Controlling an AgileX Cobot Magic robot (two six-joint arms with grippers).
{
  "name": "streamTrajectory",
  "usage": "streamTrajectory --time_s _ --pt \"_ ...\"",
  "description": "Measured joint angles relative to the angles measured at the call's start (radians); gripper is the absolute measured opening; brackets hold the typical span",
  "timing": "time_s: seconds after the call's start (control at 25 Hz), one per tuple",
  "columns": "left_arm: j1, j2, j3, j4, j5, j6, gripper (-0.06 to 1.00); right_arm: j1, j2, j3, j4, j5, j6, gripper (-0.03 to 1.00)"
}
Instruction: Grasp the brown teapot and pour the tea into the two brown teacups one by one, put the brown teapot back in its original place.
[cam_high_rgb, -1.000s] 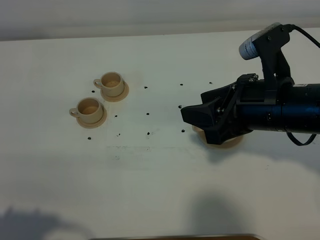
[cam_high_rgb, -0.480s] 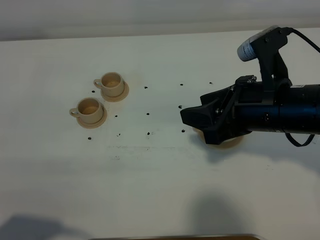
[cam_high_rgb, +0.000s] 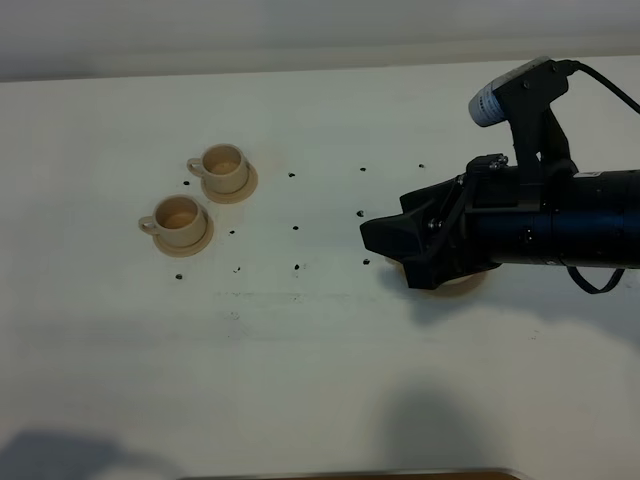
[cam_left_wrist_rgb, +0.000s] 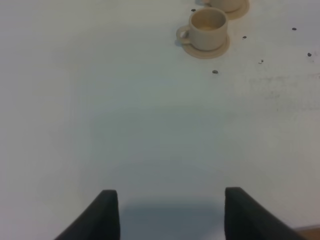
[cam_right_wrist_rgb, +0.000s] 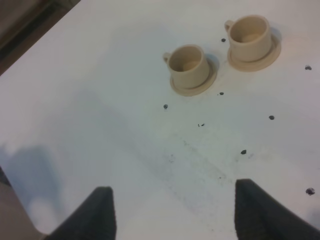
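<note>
Teacups on the left of the white worktop (cam_high_rgb: 320, 370): far teacup (cam_high_rgb: 223, 162) and near teacup (cam_high_rgb: 180, 213), both pale tan, upright, each on its own round saucer (cam_high_rgb: 204, 241), the two saucers close together, handles toward the left in the high view.

Well apart on the right, right pincer (cam_high_rgb: 392, 256), black, high over the worktop. Released: in its wrist view, fingers (cam_right_wrist_rgb: 100, 212) spread wide, only bare worktop between them, gripping nothing.

Under that arm, just a pale tan rim (cam_high_rgb: 464, 287) peeking out. Brown teapot or coaster disc, cannot tell; the rest is hidden by the arm.

Left pincer (cam_left_wrist_rgb: 170, 215) outside the high view. Likewise released in its own wrist view, fingers wide apart above bare worktop, near teacup ahead.

Small dark specks (cam_high_rgb: 296, 228) scattered between teacups and right arm.
</note>
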Motion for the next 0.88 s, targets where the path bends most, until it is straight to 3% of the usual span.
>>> streamTrajectory --time_s 0.28,0.48,0.88 --pt "0.0 0.0 0.0 0.008 -0.001 0.0 0.53 0.0 0.0 0.0 -0.001 -0.004 0.016 0.5" --pt "-0.008 0.0 0.0 0.15 -0.001 -0.004 0.53 0.0 0.0 0.0 -0.001 -0.007 0.05 0.5" --pt "-0.023 0.0 0.011 0.112 -0.006 0.03 0.53 0.0 0.014 0.0 0.0 -0.004 0.072 0.5"
